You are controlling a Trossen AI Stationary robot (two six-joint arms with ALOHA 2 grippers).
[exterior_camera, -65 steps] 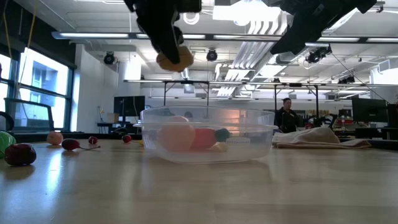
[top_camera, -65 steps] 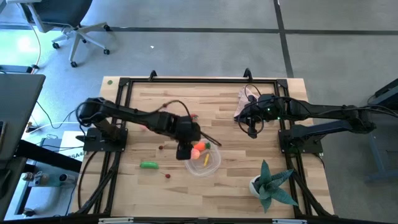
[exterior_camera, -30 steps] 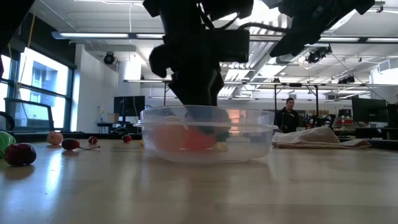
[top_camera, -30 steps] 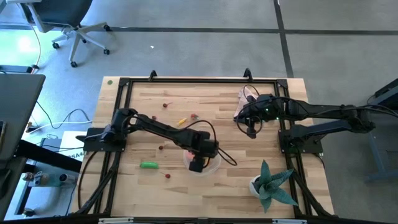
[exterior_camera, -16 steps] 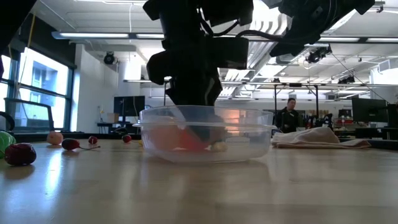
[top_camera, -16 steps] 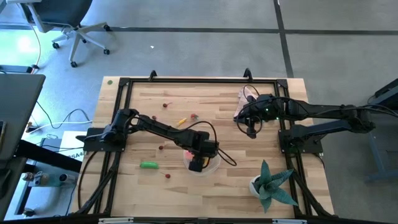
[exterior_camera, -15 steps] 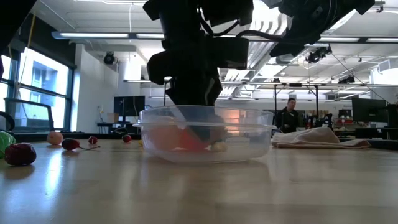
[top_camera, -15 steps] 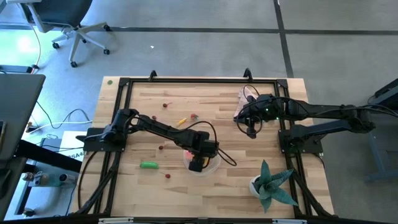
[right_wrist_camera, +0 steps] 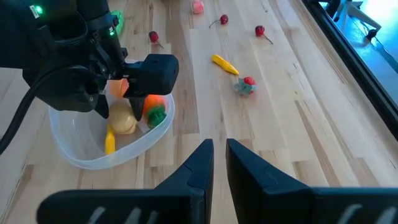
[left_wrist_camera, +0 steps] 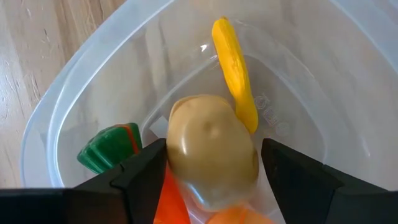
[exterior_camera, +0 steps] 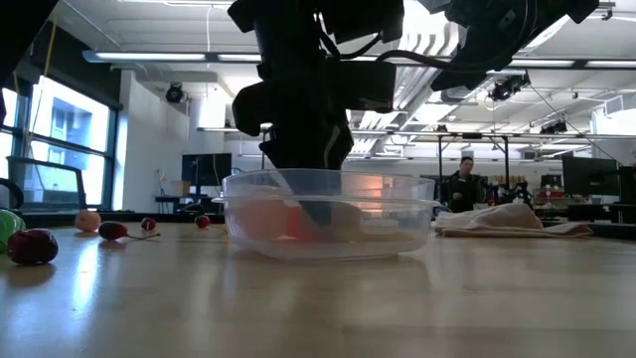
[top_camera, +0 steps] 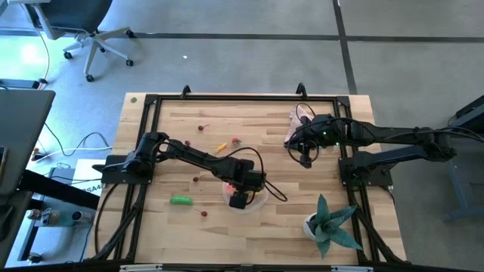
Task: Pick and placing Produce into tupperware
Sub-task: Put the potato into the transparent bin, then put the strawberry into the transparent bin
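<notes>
Wooden tabletop point(top_camera: 227, 227) under bright office ceiling lights, and all the action is in the middle. The left gripper point(top_camera: 240, 198) is down inside the tupperware point(top_camera: 259, 201), fingers point(left_wrist_camera: 146, 171) spread apart on either side of the tan ball point(left_wrist_camera: 211, 152), which sits in the container and is not pinched. From the left wrist you can see each finger right at the edge of the ball. Beside the ball lies a yellow stick point(left_wrist_camera: 235, 71), touching it, and the carrot point(left_wrist_camera: 115, 144) with its green top is tucked along the container wall. Something orange and rounded shows under the ball; I can't tell what it is.

Over at low level, the clear bowl shows orange and tan shapes through its wall, with the dark arm plunging in from above.

Outside the container: a green pod point(top_camera: 181, 200) on the wood near the left arm, a red berry point(top_camera: 203, 214) just past it, another berry point(top_camera: 196, 180) closer to the arm, a second yellow stick point(top_camera: 221, 146) and a red strawberry-like piece point(top_camera: 236, 141) farther back.

The right gripper point(top_camera: 305, 160) hangs above the table near the pink cloth point(top_camera: 293, 125), fingers point(right_wrist_camera: 193, 168) drawn nearly together, holding nothing. The potted plant point(top_camera: 329, 223) stands at the near right corner. A person point(exterior_camera: 459, 183) stands far off in the room.
</notes>
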